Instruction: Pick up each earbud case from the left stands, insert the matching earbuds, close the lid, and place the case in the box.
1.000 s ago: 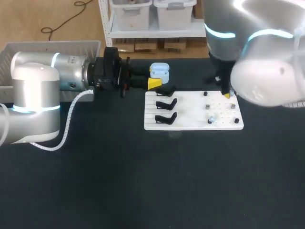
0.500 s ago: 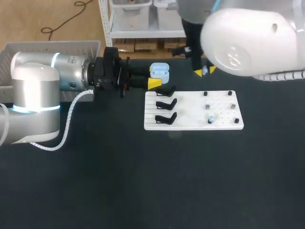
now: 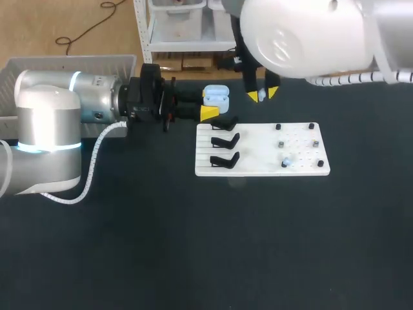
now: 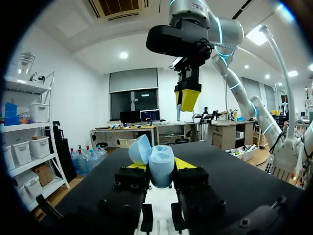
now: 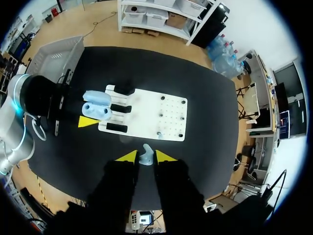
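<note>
At the worktop's far left corner sits the white slatted plastic box (image 5: 62,49), and no case shows in it where the views reach. Next along the far edge, the left gripper (image 4: 160,165) has its yellow-tipped fingers clamped from both sides on the pale blue rounded earbud case (image 3: 216,97), its lid swung open (whether a bud already lies inside I cannot tell). Above it and just to its right hangs the right gripper (image 3: 262,95), fingers pinched on a small pale blue earbud (image 5: 145,155). The step in hand looks to be seating that bud. I would bring it straight over its matching socket, lower it slowly clear of the lid, and release only once it sits flush. Near the middle of the worktop lies the white flat board (image 3: 258,169). Three black stands (image 3: 224,140) along its left side carry no cases, and a second pale earbud (image 3: 284,162) rests on its pegged right half.
</note>
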Tool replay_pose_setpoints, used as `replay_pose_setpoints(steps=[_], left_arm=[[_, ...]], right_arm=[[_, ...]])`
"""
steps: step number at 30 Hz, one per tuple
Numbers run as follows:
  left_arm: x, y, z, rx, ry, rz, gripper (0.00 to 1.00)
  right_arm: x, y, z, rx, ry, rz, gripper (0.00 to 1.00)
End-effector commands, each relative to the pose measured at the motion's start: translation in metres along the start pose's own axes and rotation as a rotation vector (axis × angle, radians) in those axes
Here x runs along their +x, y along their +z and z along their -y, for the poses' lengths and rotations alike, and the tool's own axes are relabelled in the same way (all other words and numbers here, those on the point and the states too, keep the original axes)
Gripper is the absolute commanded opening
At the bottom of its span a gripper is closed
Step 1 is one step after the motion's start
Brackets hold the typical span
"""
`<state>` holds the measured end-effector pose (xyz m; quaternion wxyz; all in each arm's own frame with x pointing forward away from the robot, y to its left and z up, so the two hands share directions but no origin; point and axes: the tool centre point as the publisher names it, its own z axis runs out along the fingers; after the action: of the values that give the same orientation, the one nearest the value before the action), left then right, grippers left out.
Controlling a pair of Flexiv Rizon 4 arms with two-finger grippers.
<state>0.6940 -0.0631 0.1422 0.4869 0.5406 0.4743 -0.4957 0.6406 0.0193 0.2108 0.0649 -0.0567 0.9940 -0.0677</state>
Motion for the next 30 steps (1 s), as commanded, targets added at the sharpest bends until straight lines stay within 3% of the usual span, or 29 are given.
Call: replay_pose_setpoints(steps=[1,8,11,16,22,30], left_arm=[[0.0,0.001,0.002,-0.006,0.003,0.001,0.0],[0.0,0.001,0.002,-0.006,0.003,0.001,0.0],[0.0,0.001,0.002,-0.006,0.003,0.001,0.0],[0.0,0.001,0.002,-0.006,0.003,0.001,0.0],[0.0,0.001,0.002,-0.006,0.003,0.001,0.0],[0.002,0.002,0.002,-0.009,0.002,0.003,0.0]], right_arm=[[0.001,-0.001,0.0,0.0,0.001,0.0,0.0],[0.001,-0.001,0.0,0.0,0.001,0.0,0.0],[-0.009,-0.001,-0.007,0.045,0.071,-0.057,0.0],[-0.023,-0.002,-0.011,0.025,0.215,-0.163,0.0],[-0.035,-0.002,-0.017,-0.04,0.324,-0.207,0.0],[-0.037,0.005,-0.023,-0.042,0.41,-0.251,0.0]])
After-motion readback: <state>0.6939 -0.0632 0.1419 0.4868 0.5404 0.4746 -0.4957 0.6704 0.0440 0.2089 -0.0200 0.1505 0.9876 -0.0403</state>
